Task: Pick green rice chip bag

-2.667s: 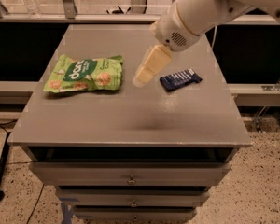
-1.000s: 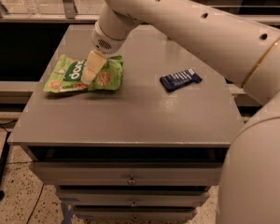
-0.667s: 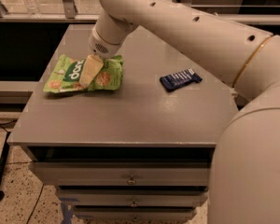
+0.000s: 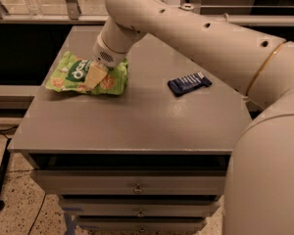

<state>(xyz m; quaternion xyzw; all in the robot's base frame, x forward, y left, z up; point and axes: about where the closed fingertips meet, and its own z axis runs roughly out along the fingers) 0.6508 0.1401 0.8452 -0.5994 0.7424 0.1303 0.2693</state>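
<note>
tool (image 4: 95, 75) over green rice chip bag (image 4: 68, 75), bag's middle hidden, arm (image 4: 210, 38) cropped right

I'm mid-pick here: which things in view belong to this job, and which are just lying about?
Belongs to the job:
- green rice chip bag, lying at the table's left
- gripper, over the middle of the bag

Just lying about:
- dark blue wrapped bar, apart from the bag, toward the right
- table, which only bears both
</note>
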